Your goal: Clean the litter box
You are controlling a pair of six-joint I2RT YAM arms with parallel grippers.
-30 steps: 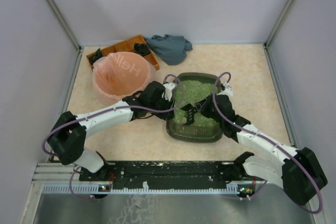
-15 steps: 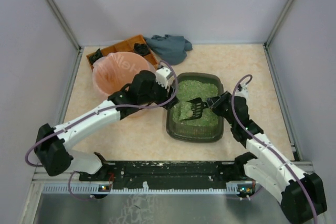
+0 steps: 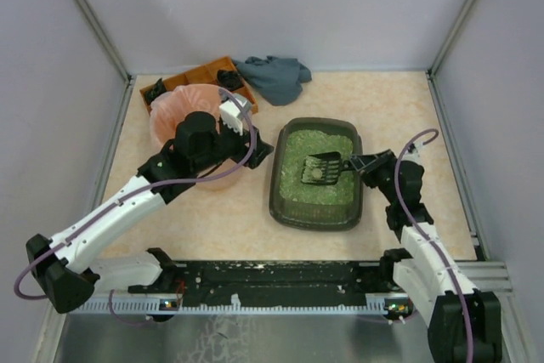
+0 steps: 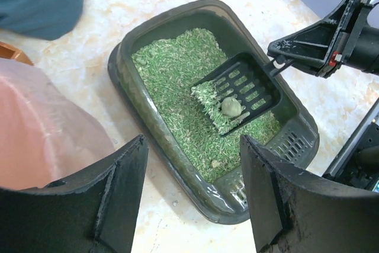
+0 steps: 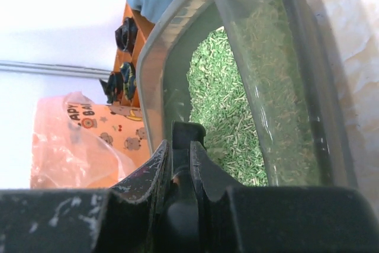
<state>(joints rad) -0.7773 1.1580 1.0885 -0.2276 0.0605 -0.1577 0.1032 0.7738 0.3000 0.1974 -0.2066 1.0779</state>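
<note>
The litter box (image 3: 275, 186) is a dark grey-green tray of pale green granules at mid-table. Its rim also shows in the left wrist view (image 4: 155, 133) and the right wrist view (image 5: 155, 57). A black slotted scoop (image 3: 321, 167) hangs over the granules and carries a greyish clump (image 4: 231, 107) with some granules. My right gripper (image 3: 360, 162) is shut on the scoop's handle (image 5: 188, 137) at the box's right rim. My left gripper (image 3: 259, 155) stands open and empty just left of the box (image 4: 192, 149). A small clump (image 4: 216, 163) lies in the granules near the front corner.
A round bin lined with a pink bag (image 3: 191, 116) stands left of the box, under my left wrist. Behind it is an orange compartmented tray (image 3: 200, 76) holding dark items. A blue-grey cloth (image 3: 274, 76) lies at the back. Walls enclose three sides.
My left gripper has opened and drawn back left from the box's rim toward the bin. My right arm has pulled right, bringing the scoop up with the clump in it.
</note>
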